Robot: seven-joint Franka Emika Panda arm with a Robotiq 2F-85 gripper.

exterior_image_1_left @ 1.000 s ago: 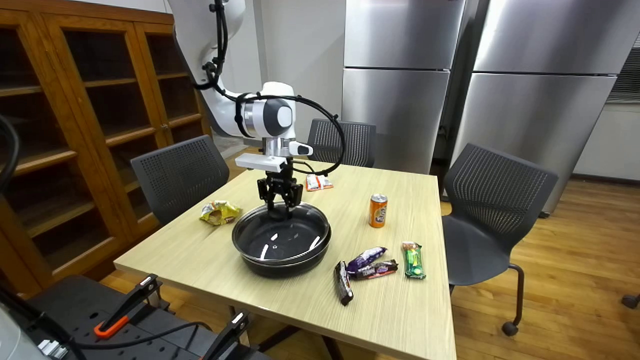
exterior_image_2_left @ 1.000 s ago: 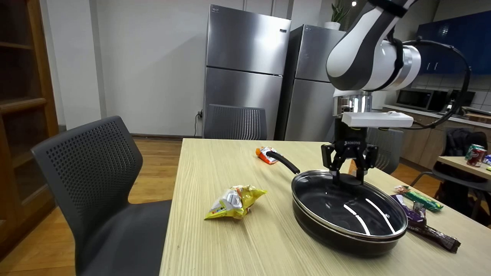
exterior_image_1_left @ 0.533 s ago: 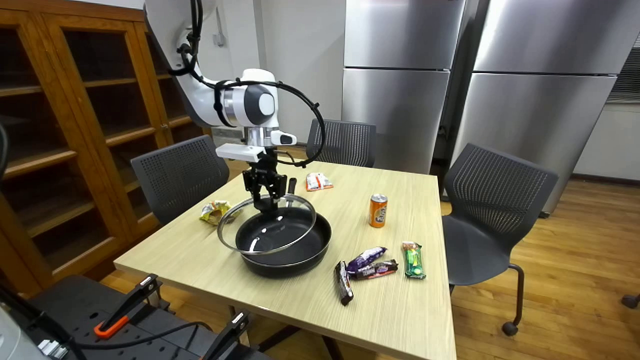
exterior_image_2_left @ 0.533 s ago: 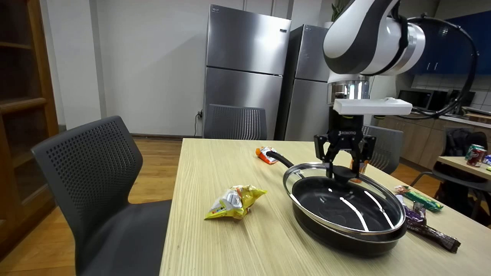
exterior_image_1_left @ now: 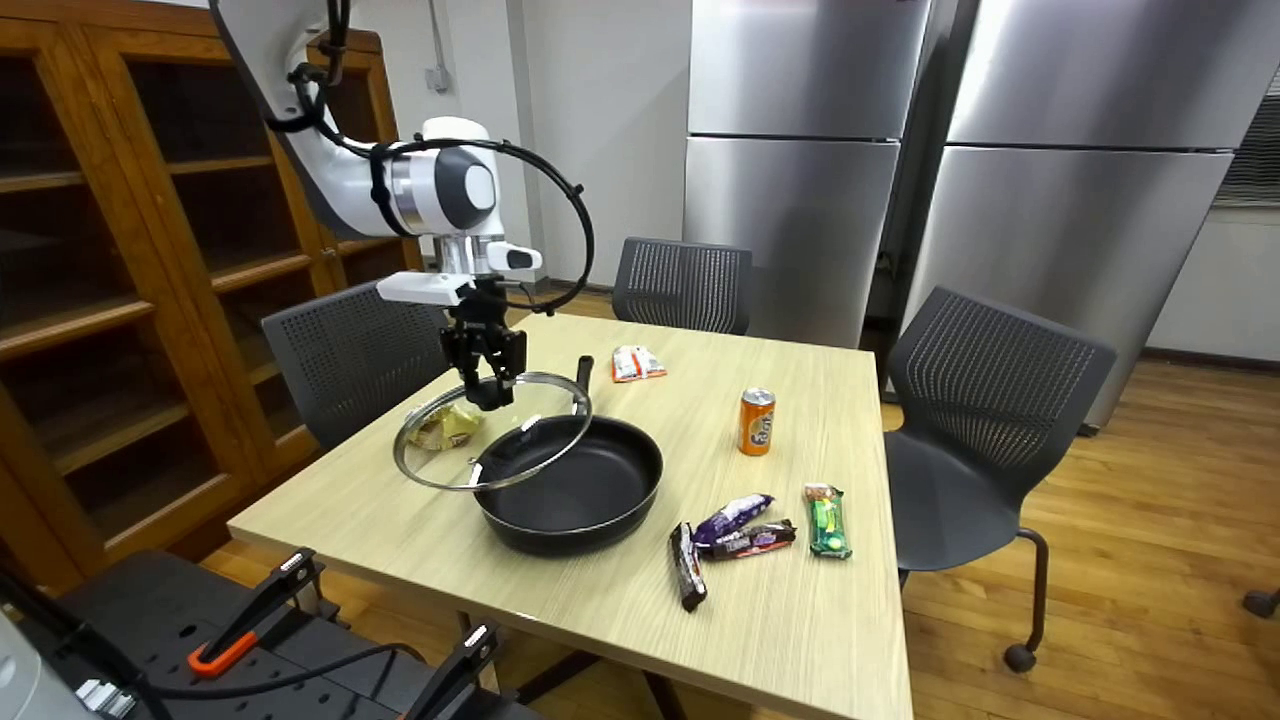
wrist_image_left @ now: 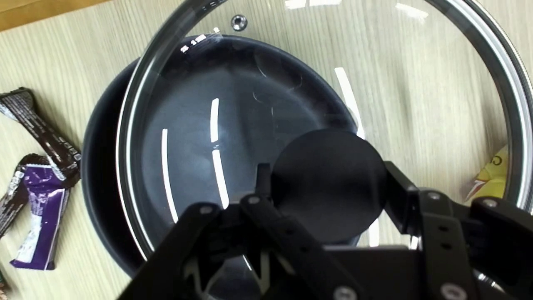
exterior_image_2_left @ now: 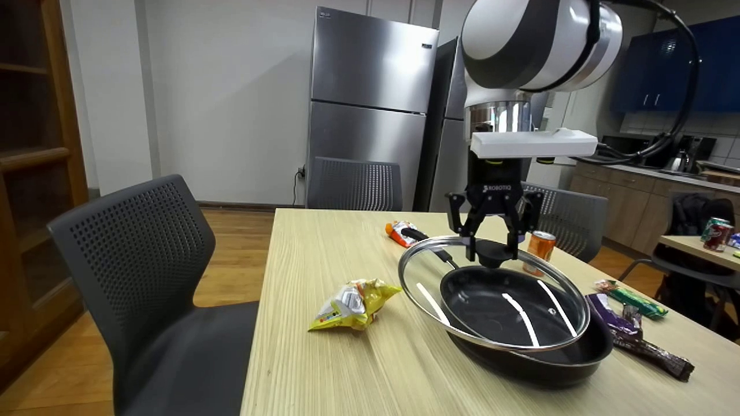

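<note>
Gripping the glass lid (exterior_image_2_left: 491, 303) by its black knob (wrist_image_left: 329, 187), pincer (exterior_image_2_left: 492, 248) clamped on both sides. Progress: lid's off the frying pan (exterior_image_1_left: 615, 485) & hangs partly over it, partly over the table (exterior_image_1_left: 800, 640) nr the yellow snack bag (exterior_image_2_left: 354, 305). Set-down not done yet, AFAICT.

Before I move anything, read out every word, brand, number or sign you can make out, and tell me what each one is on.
"ROBOTIQ": on the gripper.
"Fanta": on the orange can.
Too small, blurred or cut off to read: print on the purple wrapper, dark wrappers, green wrapper, yellow bag, orange-and-white packet and far red can; also the refrigerator badge.
</note>
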